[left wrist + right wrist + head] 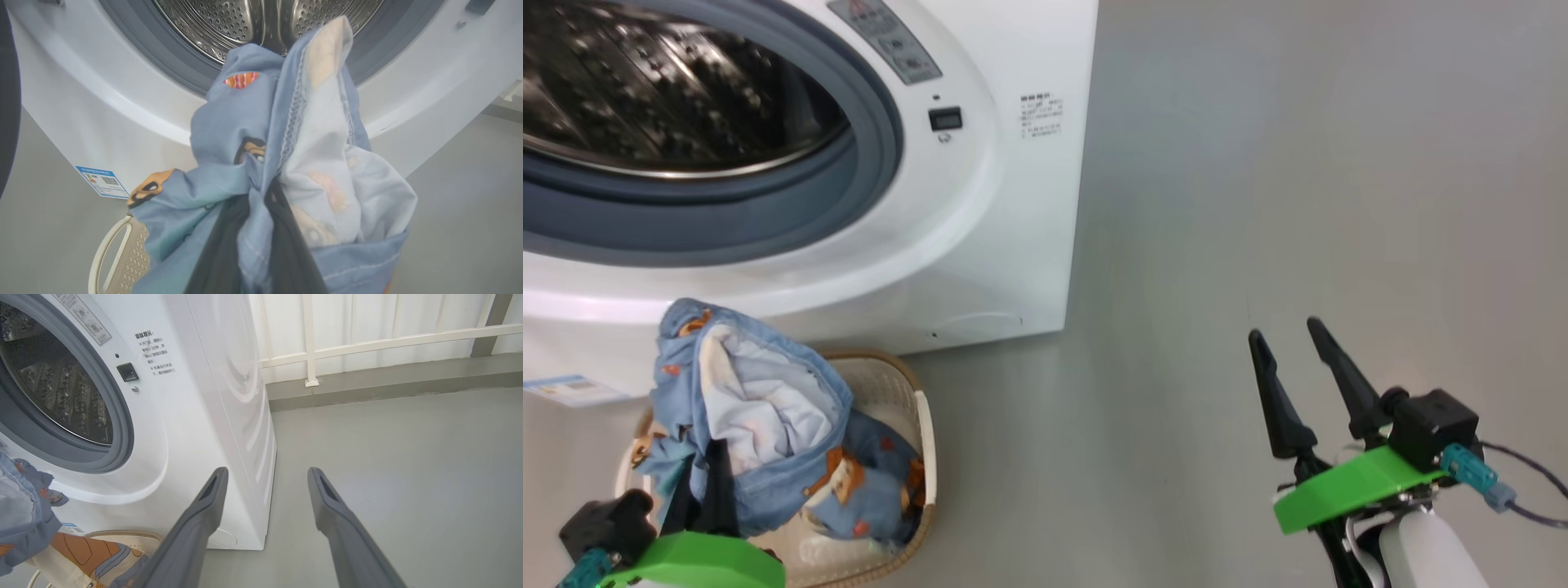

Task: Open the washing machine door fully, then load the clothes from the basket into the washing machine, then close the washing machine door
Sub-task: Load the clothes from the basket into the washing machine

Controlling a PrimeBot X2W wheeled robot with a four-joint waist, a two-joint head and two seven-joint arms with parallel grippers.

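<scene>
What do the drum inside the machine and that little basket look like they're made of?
The drum looks like shiny steel: silvery, reflective, punched with holes. The basket seems cream plastic with perforated walls; its brown rim looks woven, maybe moulded.

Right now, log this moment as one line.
phase: loading | left gripper: shut on clothes, over basket | right gripper: open, empty | washing machine: front open

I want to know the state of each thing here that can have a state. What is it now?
washing machine: mouth uncovered, no clothes seen in the drum.
basket: upright on the floor, fabric in it.
left gripper: shut on the clothes.
clothes: bunched, top lifted above the basket, lower part inside it.
right gripper: open, empty, above the floor.
</scene>
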